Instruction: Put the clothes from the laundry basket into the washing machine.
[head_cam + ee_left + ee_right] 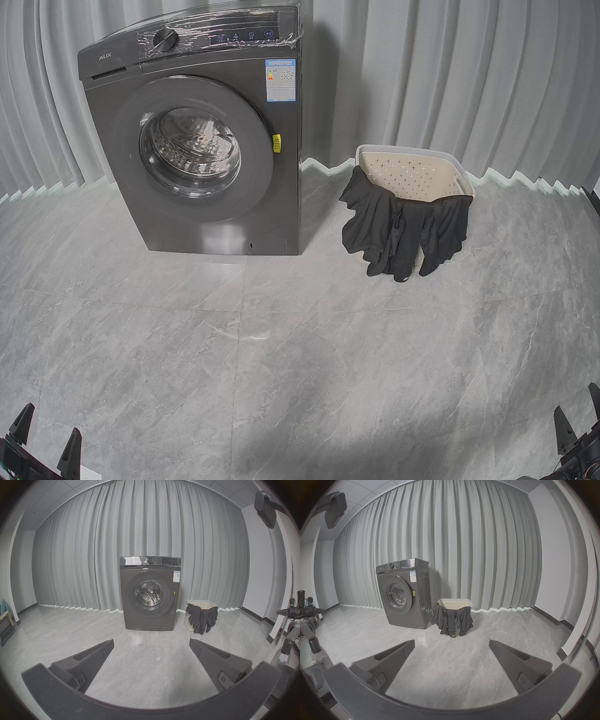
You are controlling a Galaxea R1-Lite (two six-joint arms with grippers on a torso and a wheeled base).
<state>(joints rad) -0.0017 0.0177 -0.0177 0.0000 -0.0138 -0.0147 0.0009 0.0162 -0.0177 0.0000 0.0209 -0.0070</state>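
Pale pleated curtains (469, 75) back a grey tiled floor (300, 375), on which the dark front-loading washing machine (194, 144) stands with its round glass door apparently closed. Just beside it, on the robot's right, sits the white laundry basket (409, 150). The black clothes (400, 228) are draped over its near rim and hang down its front almost to the floor. The left claw (151, 642) and right claw (451, 642) both sit low and well apart from the basket, each with its fingers spread wide and holding nothing. By these signs the task has hardly begun: the door looks yet to be opened, and the clothes are yet to be grasped and loaded.
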